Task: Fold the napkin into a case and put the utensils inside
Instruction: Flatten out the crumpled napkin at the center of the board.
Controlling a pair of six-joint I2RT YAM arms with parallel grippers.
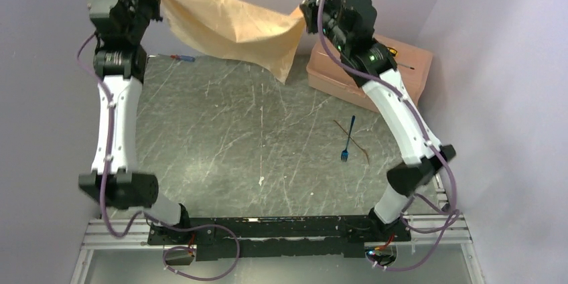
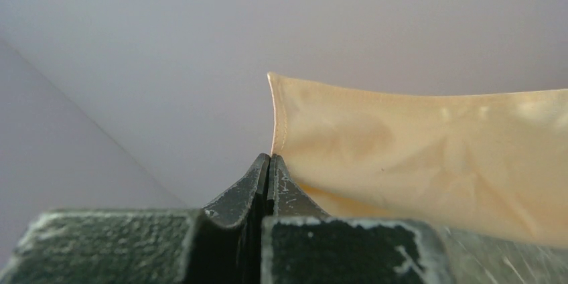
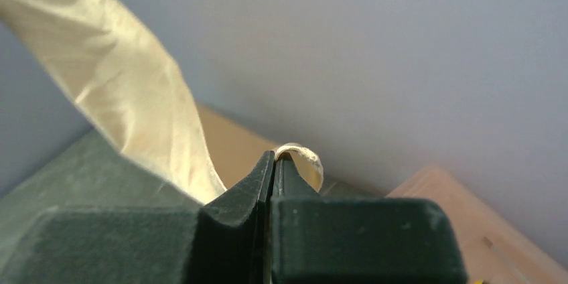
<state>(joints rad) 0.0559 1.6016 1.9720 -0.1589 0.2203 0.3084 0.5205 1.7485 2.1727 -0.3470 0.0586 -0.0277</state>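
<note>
Our left claw and right claw each clench 1 napkin corner, stretching it above the surface; we judge this spreads it flat for folding.

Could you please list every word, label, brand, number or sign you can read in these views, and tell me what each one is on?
None: there is no readable text in any view.
The peach-orange cloth napkin is plain, and so is the scratched grey-green table top.
The small dark shapes on top of the pink plastic box are too small to tell whether they are print.
</note>
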